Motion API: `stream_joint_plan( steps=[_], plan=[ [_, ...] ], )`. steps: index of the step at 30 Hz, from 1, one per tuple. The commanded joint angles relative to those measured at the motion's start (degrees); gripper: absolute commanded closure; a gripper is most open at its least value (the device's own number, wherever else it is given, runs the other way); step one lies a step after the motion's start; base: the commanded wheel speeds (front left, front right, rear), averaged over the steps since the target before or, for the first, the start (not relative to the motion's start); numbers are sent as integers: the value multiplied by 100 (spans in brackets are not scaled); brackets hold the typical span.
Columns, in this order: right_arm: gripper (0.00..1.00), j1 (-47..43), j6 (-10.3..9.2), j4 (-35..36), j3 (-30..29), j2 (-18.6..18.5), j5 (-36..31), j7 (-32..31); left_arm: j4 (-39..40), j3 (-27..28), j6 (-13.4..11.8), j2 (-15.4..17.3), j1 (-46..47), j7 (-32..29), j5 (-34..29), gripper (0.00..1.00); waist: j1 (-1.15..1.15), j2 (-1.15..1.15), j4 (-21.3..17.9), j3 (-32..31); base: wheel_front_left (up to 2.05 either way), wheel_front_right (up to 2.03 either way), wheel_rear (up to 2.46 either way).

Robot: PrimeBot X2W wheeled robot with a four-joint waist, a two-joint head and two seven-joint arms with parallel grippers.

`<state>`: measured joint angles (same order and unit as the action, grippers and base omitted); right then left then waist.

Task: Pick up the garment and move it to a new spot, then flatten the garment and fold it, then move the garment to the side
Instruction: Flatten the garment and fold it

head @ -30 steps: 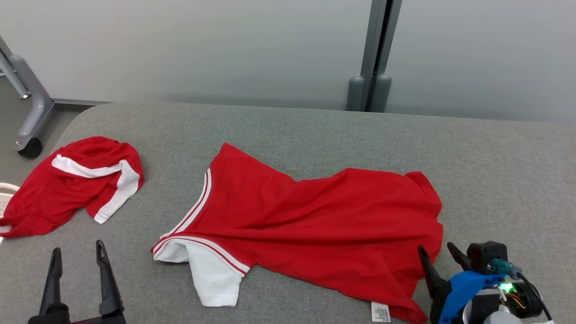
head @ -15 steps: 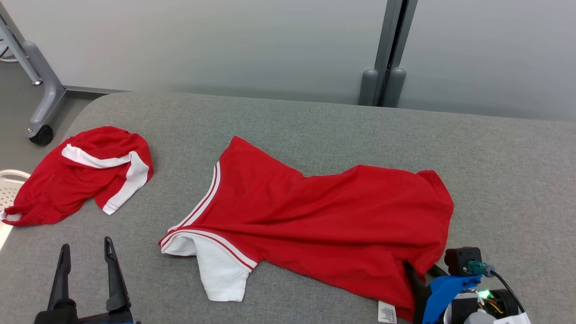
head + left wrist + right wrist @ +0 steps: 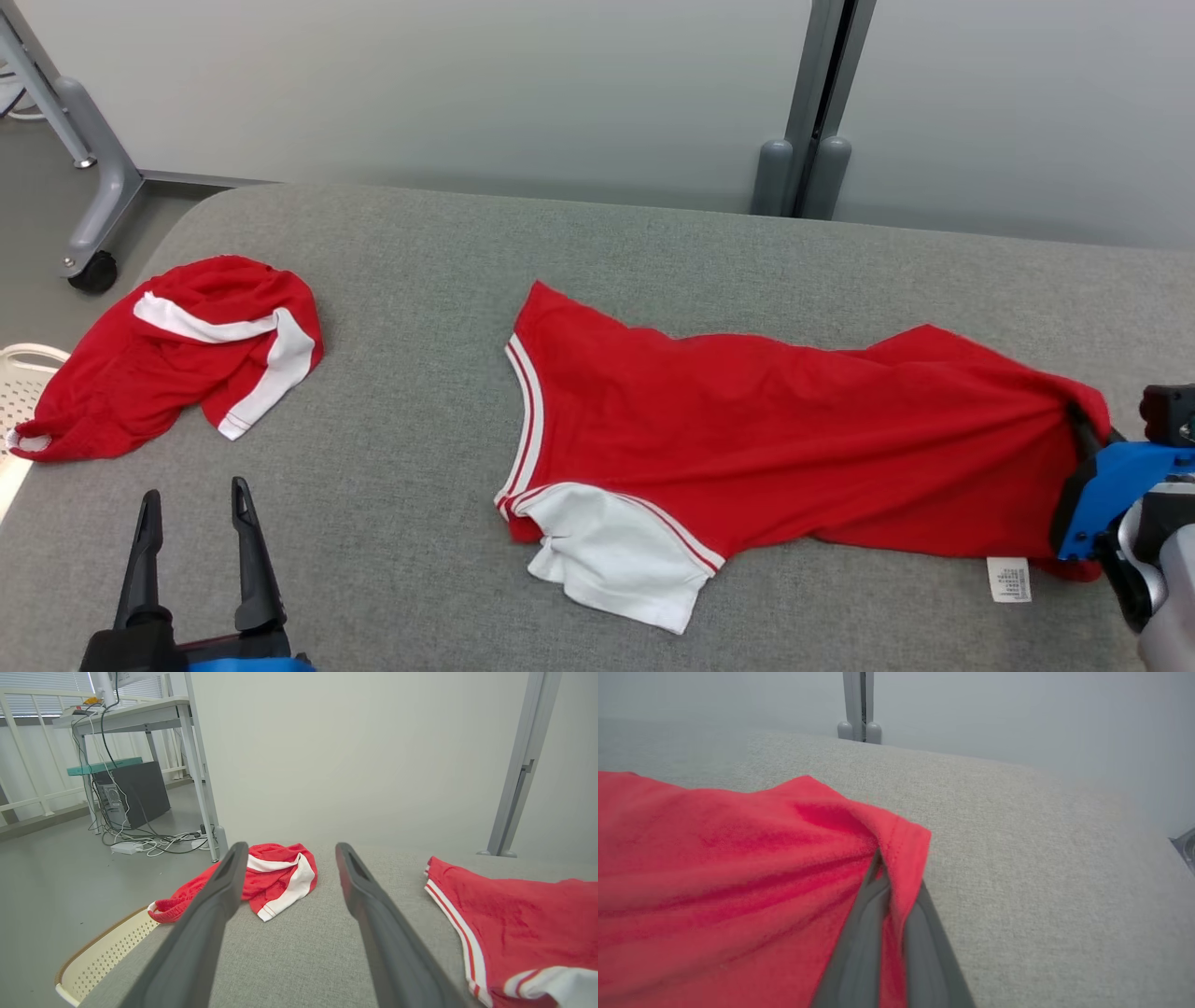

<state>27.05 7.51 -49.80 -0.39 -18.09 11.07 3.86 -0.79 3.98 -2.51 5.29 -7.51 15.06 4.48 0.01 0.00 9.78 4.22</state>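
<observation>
Pinching garment (image 3: 794,439) corner, right jaws pointing left

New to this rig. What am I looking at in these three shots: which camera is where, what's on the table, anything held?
It is a wheeled robot with two arms, each ending in a two-fingered end effector. The wide shot comes from a camera on its head, looking down at a grey padded table. The other two come from wrist cameras, each looking along its own arm's fingers. On the table lie a spread red garment with white trim and, further left, a crumpled second red garment; a white perforated basket sits beside the table's left edge. The right end effector is shut on the spread garment's edge. The left end effector is open and holds nothing.
</observation>
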Motion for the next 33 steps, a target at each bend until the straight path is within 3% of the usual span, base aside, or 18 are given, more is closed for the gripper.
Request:
stream_joint_plan(
  steps=[1,2,3,4,5,10,14,25,28,33],
  plan=[
    [100,121,-2,-115,-52,-62,-66,39,3,-9,20,-11,107,16,-35,0,-1,0,19,30,0,0,0],
    [100,156,-2,-166,-57,-88,-80,62,-1,-2,27,-22,114,16,-39,0,-1,0,17,46,0,0,0],
    [61,185,-2,-214,-37,-103,-103,78,-3,6,29,-32,119,16,-41,0,-1,0,6,60,0,0,0],
    [10,215,-2,-244,-24,-72,-80,126,-9,12,31,-42,127,16,-39,0,-1,0,-10,71,0,0,0],
    [0,245,-2,-250,-9,-48,-45,202,-17,22,36,-48,135,16,-39,0,-1,0,-29,79,0,0,0],
    [0,266,-2,-80,-44,4,-106,860,-71,68,45,-72,116,16,-57,0,-1,0,-195,25,0,0,0],
    [0,15,-2,452,-165,132,-230,1105,-96,97,81,-84,101,16,-74,0,-1,0,-322,-63,0,0,0],
    [0,-1814,-2,3741,-308,1046,-421,1134,-133,138,100,-109,23,15,-124,0,-1,0,-642,-189,0,0,0],
    [0,-2327,-2,4234,-339,1227,-472,1136,-145,125,122,-116,5,16,-137,0,-1,0,-689,-214,0,0,0],
    [0,-2793,-2,4391,-348,1358,-580,1135,-175,134,138,-121,-1,16,-142,0,-1,0,-750,-229,0,0,0]
  ],
)
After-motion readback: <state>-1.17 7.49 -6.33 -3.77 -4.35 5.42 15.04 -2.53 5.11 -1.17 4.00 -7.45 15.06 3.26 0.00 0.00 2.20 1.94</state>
